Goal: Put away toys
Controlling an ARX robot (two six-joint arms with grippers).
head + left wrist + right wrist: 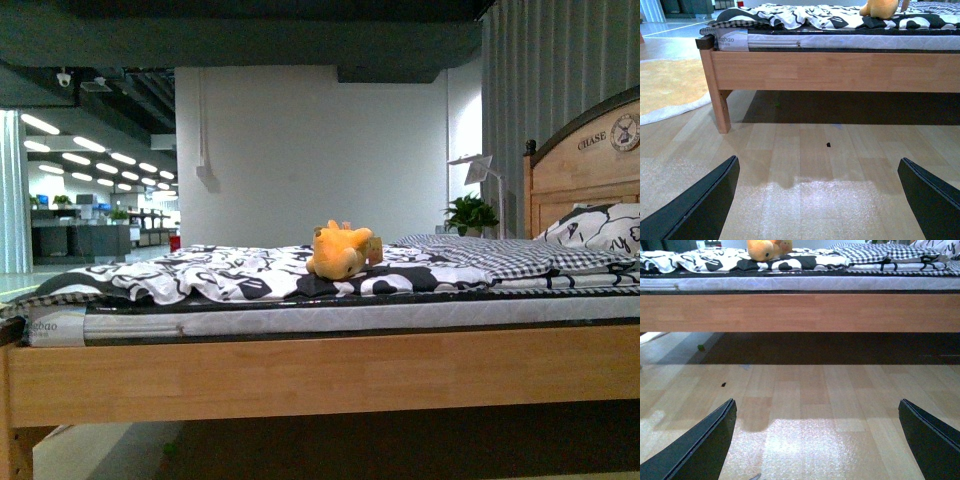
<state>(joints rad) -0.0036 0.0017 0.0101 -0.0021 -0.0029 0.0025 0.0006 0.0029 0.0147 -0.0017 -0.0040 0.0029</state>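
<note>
An orange-yellow plush toy (338, 251) lies on the black-and-white bedding in the middle of the bed. It also shows at the frame edge of the left wrist view (880, 8) and of the right wrist view (764, 249). My left gripper (817, 200) is open and empty, low over the wooden floor in front of the bed. My right gripper (817, 440) is open and empty, also low over the floor. Neither arm shows in the front view.
The wooden bed frame (320, 375) crosses the front view, with a headboard (585, 165) and a patterned pillow (597, 228) at the right. A bed leg (719, 107) and a yellow rug (667, 85) lie to the left. The space under the bed is dark.
</note>
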